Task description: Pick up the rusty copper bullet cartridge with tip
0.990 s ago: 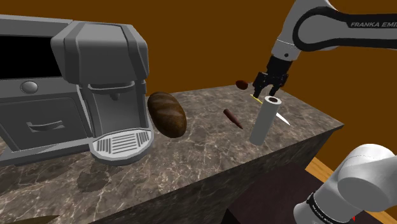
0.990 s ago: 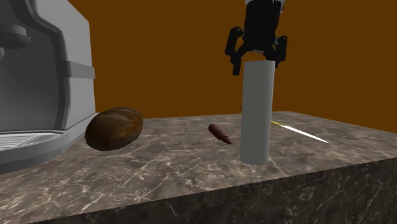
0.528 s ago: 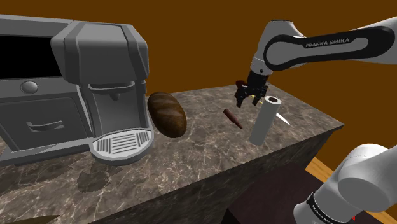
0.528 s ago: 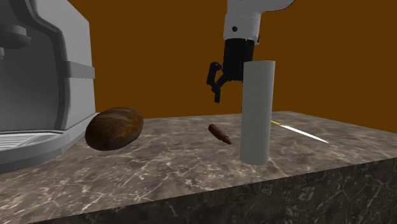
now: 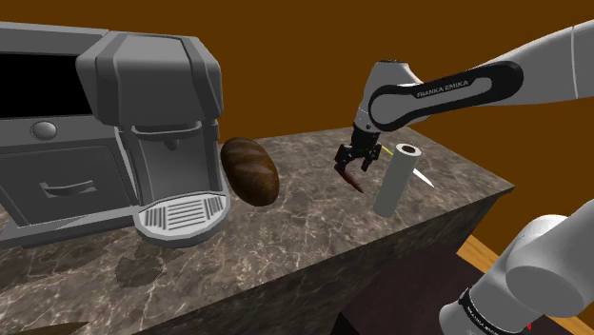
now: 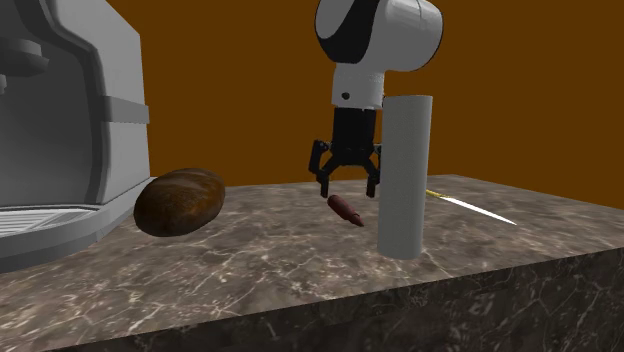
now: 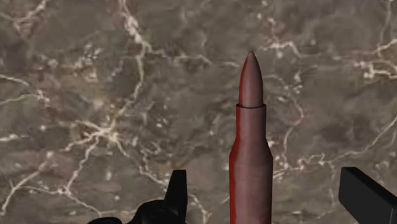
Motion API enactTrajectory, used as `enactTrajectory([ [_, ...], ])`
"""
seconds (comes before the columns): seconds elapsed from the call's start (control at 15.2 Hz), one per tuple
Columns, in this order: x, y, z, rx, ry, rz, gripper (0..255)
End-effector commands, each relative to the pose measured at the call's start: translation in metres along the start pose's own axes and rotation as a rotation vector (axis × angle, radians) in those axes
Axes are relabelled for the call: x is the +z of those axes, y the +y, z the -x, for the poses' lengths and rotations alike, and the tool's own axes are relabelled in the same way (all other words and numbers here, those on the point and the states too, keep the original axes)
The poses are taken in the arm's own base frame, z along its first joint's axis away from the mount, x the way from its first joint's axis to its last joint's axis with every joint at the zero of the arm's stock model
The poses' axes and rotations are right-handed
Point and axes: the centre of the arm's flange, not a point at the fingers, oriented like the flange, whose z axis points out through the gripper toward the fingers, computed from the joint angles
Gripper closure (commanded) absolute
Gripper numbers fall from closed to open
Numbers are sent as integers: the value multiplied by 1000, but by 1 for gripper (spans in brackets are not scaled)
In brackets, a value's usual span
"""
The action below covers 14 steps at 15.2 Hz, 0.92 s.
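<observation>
The reddish-brown bullet cartridge (image 5: 350, 179) (image 6: 346, 210) lies flat on the marble counter (image 5: 286, 228), its pointed tip away from the gripper in the wrist view. My black gripper (image 5: 350, 167) (image 6: 347, 188) hangs just above it, open, fingers pointing down. From the wrist camera the cartridge (image 7: 250, 146) runs lengthwise between the two fingers (image 7: 175, 191), which stand apart on either side without touching it; the gripper (image 7: 267, 197) is centred over its rear part.
A tall grey cylinder (image 5: 395, 179) (image 6: 404, 175) stands right beside the gripper. A brown loaf (image 5: 249, 170) (image 6: 180, 201) and a grey coffee machine (image 5: 143, 124) sit toward the shoulder view's left. A thin white-and-yellow stick (image 6: 470, 207) lies behind the cylinder, near the counter's edge.
The gripper has moved from above the grey cylinder, leftward in the shoulder view, and come down to just over the cartridge. The cartridge has not moved.
</observation>
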Motion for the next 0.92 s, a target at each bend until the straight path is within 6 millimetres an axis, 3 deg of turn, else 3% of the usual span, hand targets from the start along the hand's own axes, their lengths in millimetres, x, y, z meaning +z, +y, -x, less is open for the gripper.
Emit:
enactTrajectory([
  [0.0,11,0,-1,0,1,0,0],
  [0.26,24,1,0,0,1,0,0],
  [0.33,24,2,0,0,1,0,255],
  [0.86,24,2,0,0,1,0,255],
])
